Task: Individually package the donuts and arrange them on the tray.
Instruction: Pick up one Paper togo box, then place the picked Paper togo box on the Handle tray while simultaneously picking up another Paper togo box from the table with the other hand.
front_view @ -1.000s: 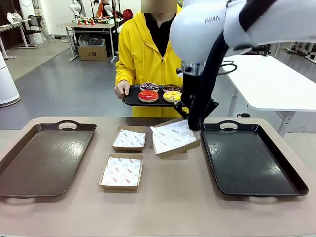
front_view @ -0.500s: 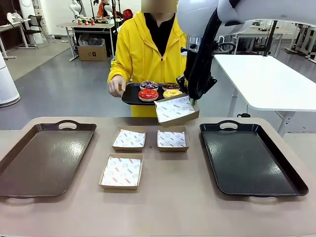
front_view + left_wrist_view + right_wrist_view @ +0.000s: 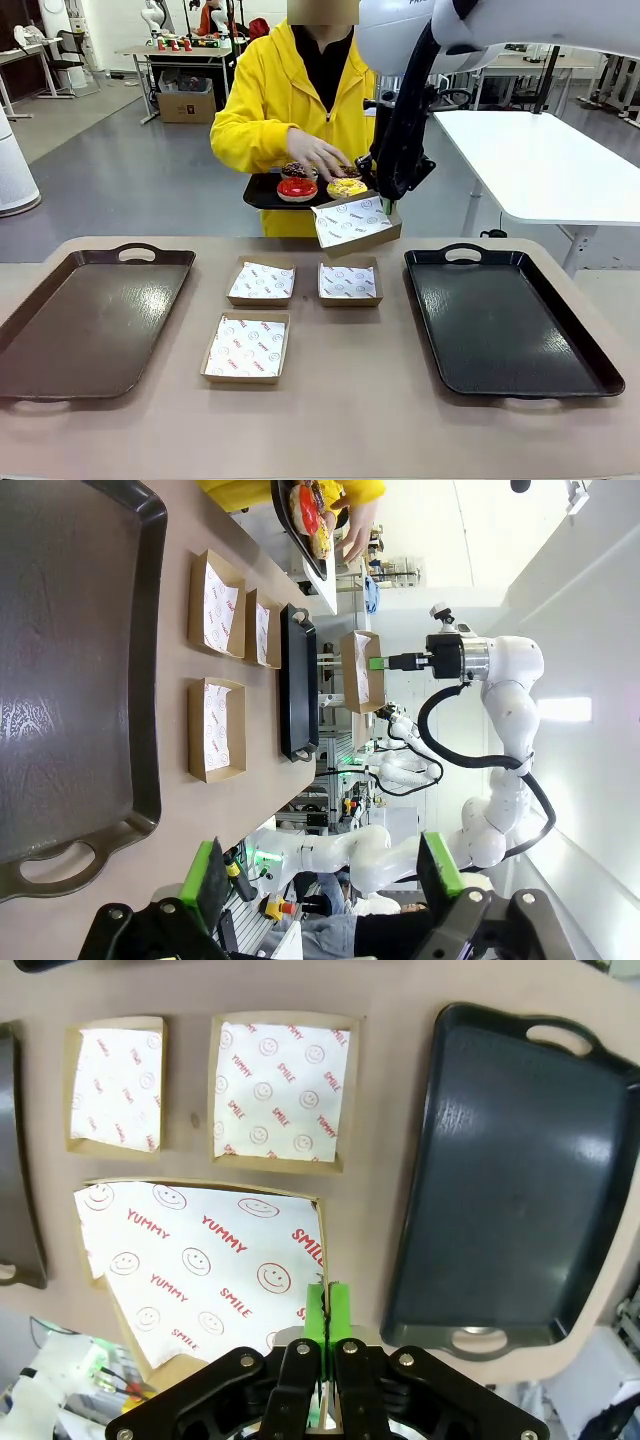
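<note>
Cardboard box (image 3: 355, 222), paper-lined, hangs tilted in the right end effector (image 3: 384, 204), whose pads are clamped on its rim. Just beyond it the donuts (image 3: 347, 187) lie on a small tray (image 3: 258, 193) the person holds, with a hand (image 3: 315, 155) over them. Three more boxes (image 3: 262, 281) sit on the tabletop (image 3: 340, 420) between a brown tray (image 3: 90, 320) and a black tray (image 3: 500, 320). The right arm reaches down from above. The left end effector (image 3: 322, 868) is spread wide, empty.

Glossy black tray (image 3: 500, 330), matt beige tabletop (image 3: 350, 425), brown cardboard boxes (image 3: 246, 349) lined with printed paper (image 3: 262, 282), glossy-iced red donut (image 3: 297, 188).
</note>
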